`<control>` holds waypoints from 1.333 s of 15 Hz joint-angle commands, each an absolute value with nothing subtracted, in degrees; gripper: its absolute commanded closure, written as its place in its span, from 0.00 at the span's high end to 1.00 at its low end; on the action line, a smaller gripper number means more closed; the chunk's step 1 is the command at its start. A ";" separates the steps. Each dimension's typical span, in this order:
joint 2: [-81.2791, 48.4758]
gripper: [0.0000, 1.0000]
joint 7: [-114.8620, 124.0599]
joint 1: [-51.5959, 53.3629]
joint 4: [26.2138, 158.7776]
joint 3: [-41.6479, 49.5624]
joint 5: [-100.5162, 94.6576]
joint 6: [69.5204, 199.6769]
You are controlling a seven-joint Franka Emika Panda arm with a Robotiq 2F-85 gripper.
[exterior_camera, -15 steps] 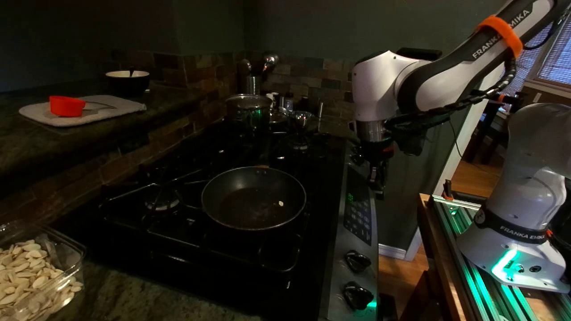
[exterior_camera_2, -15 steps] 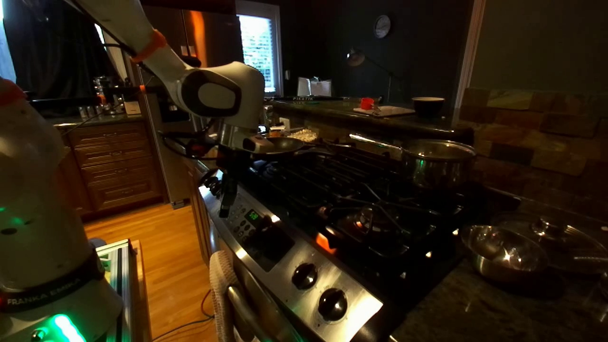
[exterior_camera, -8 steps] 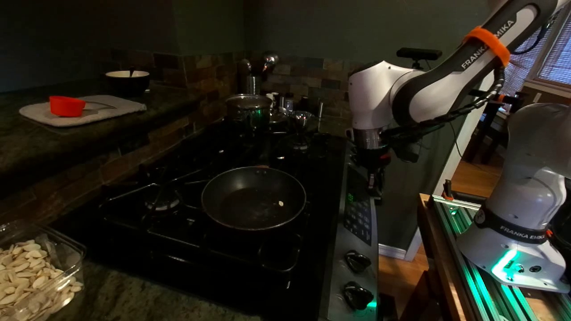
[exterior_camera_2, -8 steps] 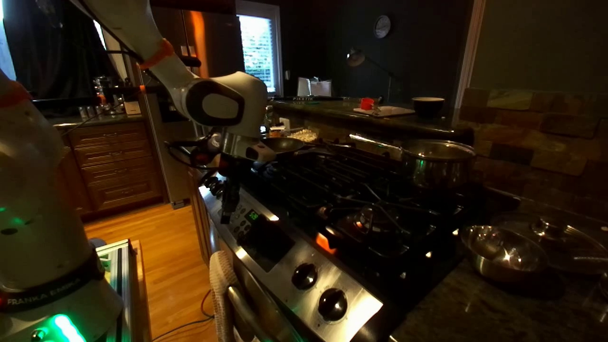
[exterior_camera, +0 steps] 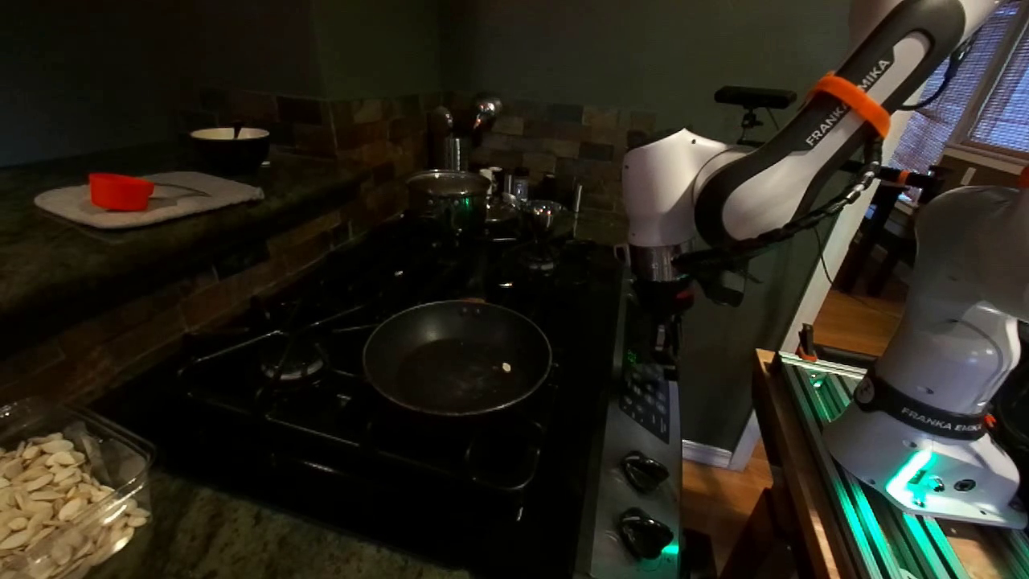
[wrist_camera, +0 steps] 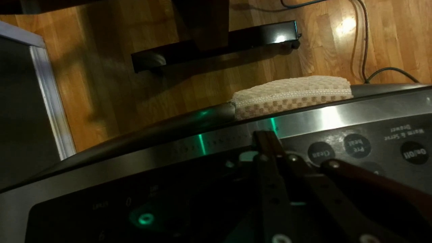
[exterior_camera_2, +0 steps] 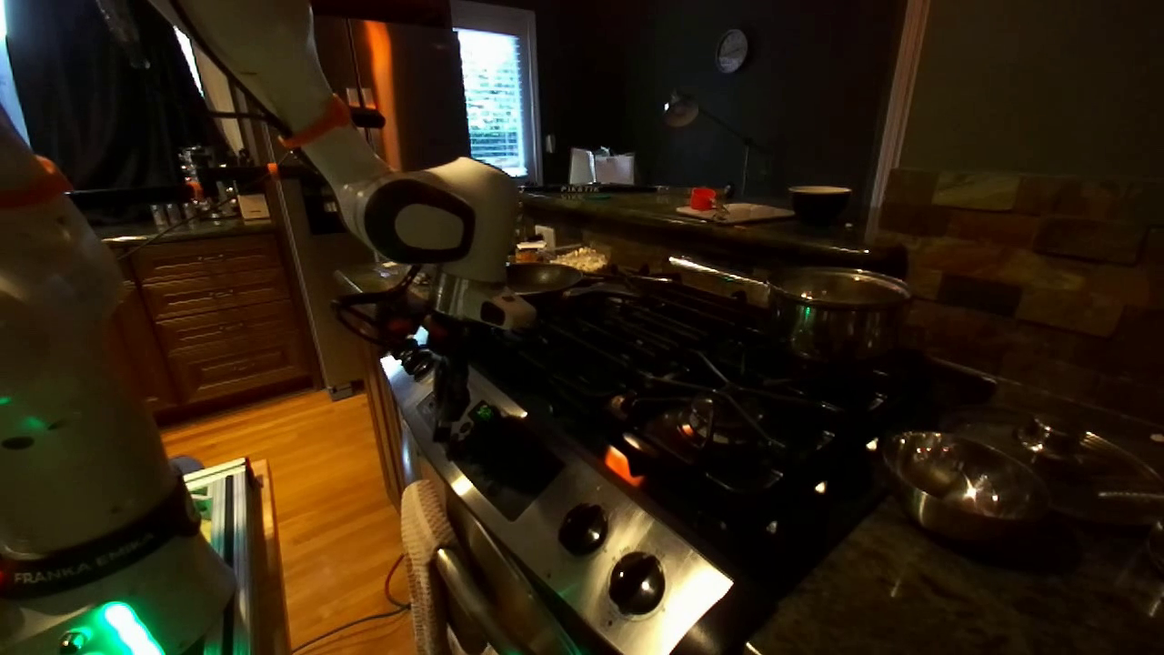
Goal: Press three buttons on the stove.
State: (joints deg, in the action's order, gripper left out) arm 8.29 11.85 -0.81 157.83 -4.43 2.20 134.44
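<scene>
The stove (exterior_camera: 555,482) is a wide black cooktop with dark grates and a grey control strip (exterior_camera_2: 546,532) along one edge. Its buttons show as rows of pale-marked pads (exterior_camera: 647,402) on that strip in an exterior view. In the wrist view I read the Clean button (wrist_camera: 321,153), the Pre heat button (wrist_camera: 357,145) and the On/Off button (wrist_camera: 414,153). My gripper (wrist_camera: 265,133) points down over the panel, its fingertips together and empty, left of Clean. It also shows in both exterior views (exterior_camera: 670,370) (exterior_camera_2: 452,437), close to the green display. I cannot tell whether it touches the panel.
Dark knobs (exterior_camera: 643,472) (exterior_camera_2: 583,529) stand up from the strip. A frying pan (exterior_camera: 450,394) sits on the grates, a pot (exterior_camera_2: 837,318) farther along. A towel (wrist_camera: 293,96) hangs on the oven handle. A metal bowl (exterior_camera_2: 964,496) stands on the counter.
The arm has moved down and in over the control strip. The gripper is lower and nearer the display and buttons. The fingers show no clear change.
</scene>
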 commanded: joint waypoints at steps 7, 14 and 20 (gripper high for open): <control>5.75 0.00 8.71 0.13 157.71 -3.06 4.13 139.14; 3.90 0.00 9.79 0.68 157.96 -3.73 4.24 146.62; 4.34 0.00 9.34 1.74 159.55 -4.00 6.31 149.63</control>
